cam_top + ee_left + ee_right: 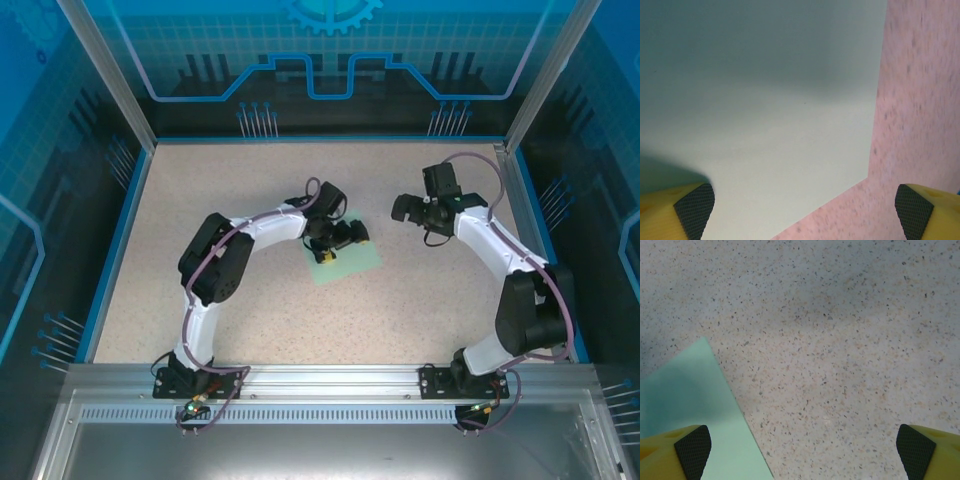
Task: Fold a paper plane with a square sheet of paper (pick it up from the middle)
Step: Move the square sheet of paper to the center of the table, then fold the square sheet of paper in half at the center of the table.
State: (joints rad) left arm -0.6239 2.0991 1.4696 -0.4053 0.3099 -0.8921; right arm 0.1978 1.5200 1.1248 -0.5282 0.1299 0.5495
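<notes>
Lying flat mid-frame in the top view, the square sheet of paper (356, 262) looks thin, limp, apt to slide. Left gripper (805, 216) hangs over it, jaws spread wide; right gripper (805, 456) likewise spread, near its corner. Pinch it mid-sheet, gently.

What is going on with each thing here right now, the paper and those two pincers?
square sheet of paper: lying flat on the table, no fold visible, not held.
left pincer: open, empty, poised over the sheet's edge near a corner.
right pincer: open, empty, over the bare table beside a corner of the sheet.
</notes>
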